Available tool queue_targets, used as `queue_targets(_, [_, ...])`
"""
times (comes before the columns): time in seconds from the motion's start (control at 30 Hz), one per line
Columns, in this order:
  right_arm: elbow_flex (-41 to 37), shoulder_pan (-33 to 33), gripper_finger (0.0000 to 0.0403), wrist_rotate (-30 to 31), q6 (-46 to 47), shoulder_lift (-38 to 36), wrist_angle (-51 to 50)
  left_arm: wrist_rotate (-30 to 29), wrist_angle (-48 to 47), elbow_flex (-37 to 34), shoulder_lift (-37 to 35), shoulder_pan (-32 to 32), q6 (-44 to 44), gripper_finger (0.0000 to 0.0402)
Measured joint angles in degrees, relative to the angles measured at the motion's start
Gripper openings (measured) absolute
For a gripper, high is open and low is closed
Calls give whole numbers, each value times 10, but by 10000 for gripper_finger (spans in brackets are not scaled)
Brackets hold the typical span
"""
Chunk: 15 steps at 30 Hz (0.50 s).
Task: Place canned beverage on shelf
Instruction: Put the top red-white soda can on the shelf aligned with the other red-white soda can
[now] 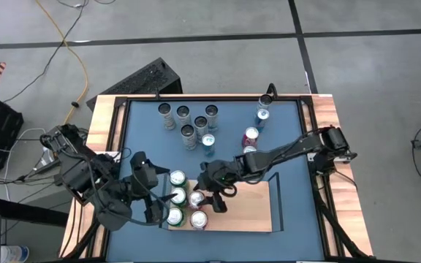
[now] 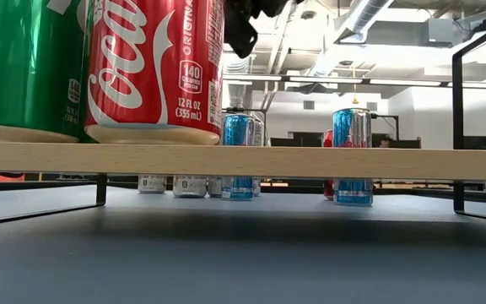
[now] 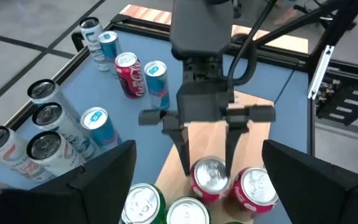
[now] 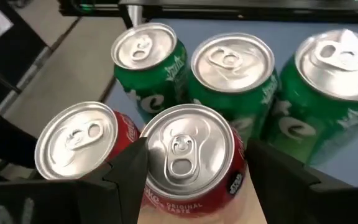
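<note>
We see the right gripper (image 3: 208, 165) above the left end of the shelf (image 1: 251, 201), its fingers (image 3: 180, 142) pointing down on either side of a red can (image 3: 209, 180) that stands upright on the board; the fingers flank the can's top closely, but we cannot tell whether they press it. A second red can (image 3: 252, 189) stands just beside this one, and three green cans (image 4: 232, 78) stand in a row just beyond the red pair, all on the same end of the shelf. The left gripper (image 1: 165, 197) waits at the shelf's left edge, jaws open, empty. Well beyond the right gripper, more cans (image 1: 188, 123) stand on the blue table (image 1: 287, 146).
</note>
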Motion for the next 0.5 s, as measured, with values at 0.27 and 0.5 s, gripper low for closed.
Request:
queue_targets(0.27, [-1, 6, 256, 58, 9, -16, -23, -18, 0, 0, 0, -6, 1, 332])
queue_targets(0.5, [-1, 4, 256, 59, 16, -22, -25, -17, 0, 0, 0, -6, 12, 332])
